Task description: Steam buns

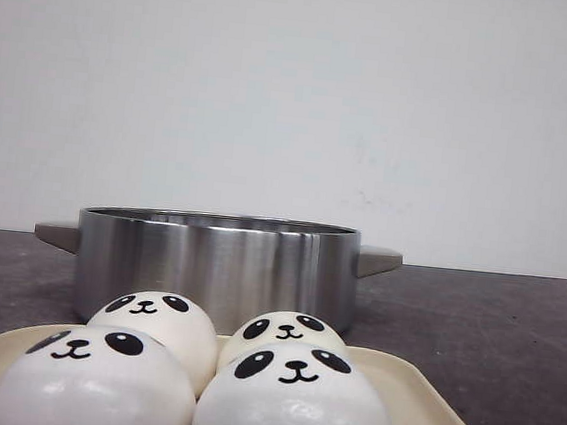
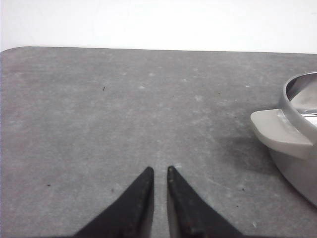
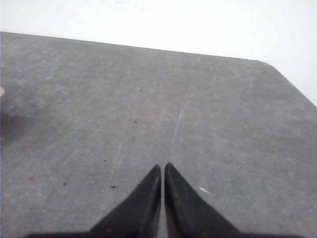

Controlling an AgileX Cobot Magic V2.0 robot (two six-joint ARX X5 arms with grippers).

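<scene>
Several white panda-faced buns sit close together on a cream tray (image 1: 426,402) at the near edge of the front view: two in front (image 1: 96,387) (image 1: 295,410) and two behind (image 1: 157,323) (image 1: 284,331). A round steel pot (image 1: 218,267) with grey side handles stands just behind the tray. Neither gripper shows in the front view. My left gripper (image 2: 159,171) is shut and empty over bare table, with the pot (image 2: 303,168) and one handle (image 2: 278,130) off to its side. My right gripper (image 3: 162,167) is shut and empty over bare table.
The table is dark grey and scuffed (image 1: 494,323). Its far edge meets a white wall in both wrist views, with a rounded corner showing in each (image 2: 15,52) (image 3: 277,67).
</scene>
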